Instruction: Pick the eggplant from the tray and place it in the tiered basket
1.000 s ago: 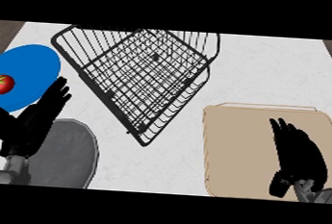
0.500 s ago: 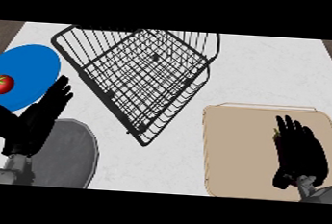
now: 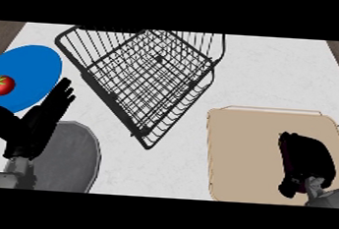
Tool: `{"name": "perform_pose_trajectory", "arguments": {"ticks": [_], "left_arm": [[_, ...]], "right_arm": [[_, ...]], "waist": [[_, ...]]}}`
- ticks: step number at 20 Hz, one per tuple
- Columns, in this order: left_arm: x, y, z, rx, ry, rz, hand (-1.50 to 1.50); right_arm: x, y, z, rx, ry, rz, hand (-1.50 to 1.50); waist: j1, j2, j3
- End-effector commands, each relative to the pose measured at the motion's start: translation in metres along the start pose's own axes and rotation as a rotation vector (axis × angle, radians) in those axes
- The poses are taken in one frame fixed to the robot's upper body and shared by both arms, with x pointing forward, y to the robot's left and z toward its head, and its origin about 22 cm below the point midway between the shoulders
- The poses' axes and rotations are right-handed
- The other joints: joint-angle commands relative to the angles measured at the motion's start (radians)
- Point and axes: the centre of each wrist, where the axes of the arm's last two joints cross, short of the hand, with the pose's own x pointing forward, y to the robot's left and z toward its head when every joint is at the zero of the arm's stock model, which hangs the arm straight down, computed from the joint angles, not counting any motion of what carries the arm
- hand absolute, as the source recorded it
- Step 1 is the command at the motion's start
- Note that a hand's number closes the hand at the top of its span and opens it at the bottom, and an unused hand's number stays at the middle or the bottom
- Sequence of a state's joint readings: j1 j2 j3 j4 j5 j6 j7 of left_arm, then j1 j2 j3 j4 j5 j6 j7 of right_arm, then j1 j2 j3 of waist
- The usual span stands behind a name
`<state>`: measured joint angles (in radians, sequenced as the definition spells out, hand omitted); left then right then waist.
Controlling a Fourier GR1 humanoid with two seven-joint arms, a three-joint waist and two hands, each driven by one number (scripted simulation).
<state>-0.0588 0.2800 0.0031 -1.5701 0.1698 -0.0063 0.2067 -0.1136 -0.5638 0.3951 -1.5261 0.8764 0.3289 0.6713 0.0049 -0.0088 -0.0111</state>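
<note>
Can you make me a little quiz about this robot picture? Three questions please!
1. True or false: the tomato sits on the blue plate.
2. Which hand is curled over something dark on the tray? A) the left hand B) the right hand C) both
3. Fill in: the tiered basket is made of black ____.

Key
1. True. The tomato is on the plate's left part.
2. B. The right hand curls round a dark purple thing, likely the eggplant, mostly hidden. The left hand rests open beside the plate.
3. Wire.
</note>
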Motion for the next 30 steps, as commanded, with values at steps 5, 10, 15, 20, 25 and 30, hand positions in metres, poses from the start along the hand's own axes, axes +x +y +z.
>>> {"name": "perform_pose_trajectory", "arguments": {"ticks": [5, 10, 15, 20, 25, 30], "left_arm": [[0.005, 0.025, 0.017, -0.008, 0.003, 0.010, 0.00], [-0.005, 0.007, 0.008, 0.010, -0.001, 0.014, 0.00], [-0.009, 0.019, 0.007, 0.050, 0.013, 0.010, 0.00], [-0.011, 0.015, 0.009, 0.041, 0.010, 0.006, 0.00], [-0.004, 0.000, 0.007, 0.012, 0.009, 0.014, 0.00], [0.008, 0.000, 0.009, 0.012, -0.005, 0.001, 0.00]], "right_arm": [[-0.002, 0.026, 0.005, -0.011, -0.036, 0.135, 1.50], [0.014, 0.038, 0.028, -0.159, -0.003, -0.016, 1.50], [0.028, 0.025, 0.089, -0.295, 0.114, -0.281, 1.50], [0.036, -0.001, 0.124, -0.604, 0.039, -0.508, 1.50], [0.041, -0.047, 0.172, -0.829, -0.111, -0.755, 1.50], [0.062, -0.064, 0.221, -0.828, -0.170, -0.798, 1.50]], "waist": [[-0.001, 0.007, 0.011], [-0.012, 0.006, 0.011], [-0.042, -0.001, 0.010], [-0.040, -0.003, 0.011], [-0.026, -0.002, 0.011], [-0.006, 0.003, 0.010]]}}
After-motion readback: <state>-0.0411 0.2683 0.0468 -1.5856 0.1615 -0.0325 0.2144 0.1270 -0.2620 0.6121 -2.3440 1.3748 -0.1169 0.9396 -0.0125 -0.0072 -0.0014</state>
